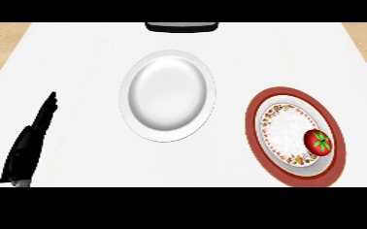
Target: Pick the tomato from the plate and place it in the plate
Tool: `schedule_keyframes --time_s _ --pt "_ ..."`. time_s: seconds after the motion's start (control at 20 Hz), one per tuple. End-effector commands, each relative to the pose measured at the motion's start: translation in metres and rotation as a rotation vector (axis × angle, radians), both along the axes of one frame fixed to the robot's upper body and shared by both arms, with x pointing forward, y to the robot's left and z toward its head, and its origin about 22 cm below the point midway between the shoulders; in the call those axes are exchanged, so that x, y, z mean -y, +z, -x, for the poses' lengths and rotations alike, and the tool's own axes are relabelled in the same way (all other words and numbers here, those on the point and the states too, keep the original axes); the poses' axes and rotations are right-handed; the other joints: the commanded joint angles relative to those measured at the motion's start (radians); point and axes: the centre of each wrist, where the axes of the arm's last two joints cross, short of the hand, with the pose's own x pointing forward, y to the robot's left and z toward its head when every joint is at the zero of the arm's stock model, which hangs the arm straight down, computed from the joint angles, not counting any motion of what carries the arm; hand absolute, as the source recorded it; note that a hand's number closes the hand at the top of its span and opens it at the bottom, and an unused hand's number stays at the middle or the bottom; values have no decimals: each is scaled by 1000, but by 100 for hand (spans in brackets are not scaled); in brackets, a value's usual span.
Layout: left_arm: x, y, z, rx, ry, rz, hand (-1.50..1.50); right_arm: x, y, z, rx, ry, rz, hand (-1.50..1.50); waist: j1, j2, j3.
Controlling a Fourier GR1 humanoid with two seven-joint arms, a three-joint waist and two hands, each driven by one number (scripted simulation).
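Nearest the lower edge, at the view's left, the left hand (27, 145) rests on its own. It is seen almost edge-on as a narrow black shape, its fingers straight, close together and pointing up the view. It holds nothing and touches no plate. Its wrist end is cut off at the bottom of the view, and the thumb is hard to make out against the dark palm.

On the white counter (86, 53), well to the right of that hand, a plain white plate (168, 96) lies near the middle, bare. Further right and lower lies a patterned plate (252, 126) with a broad red rim and a speckled ring around its pale centre. Its right rim comes close to the view's edge but is not cut off. The tomato (319, 142) sits on this plate, towards its right side, with its green stalk showing. It hides part of the speckled ring beneath it. The two plates lie near each other but apart.

At the top edge, above the white plate, a dark object (181, 26) is cut off, and what it is cannot be told.
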Motion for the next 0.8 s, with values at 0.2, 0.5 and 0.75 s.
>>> schedule_keyframes --time_s 0.2,0.5,0.75 --pt "-2 -5 4 -11 -12 9 0 -10 10 -33 -229 114 150 -150 7 1 0" --pt "4 5 -4 2 -19 3 0 7 -12 -52 -342 199 274 -150 7 0 1" --pt "16 6 5 2 8 1 0 -11 -39 -59 -379 281 316 -150 3 -2 1"
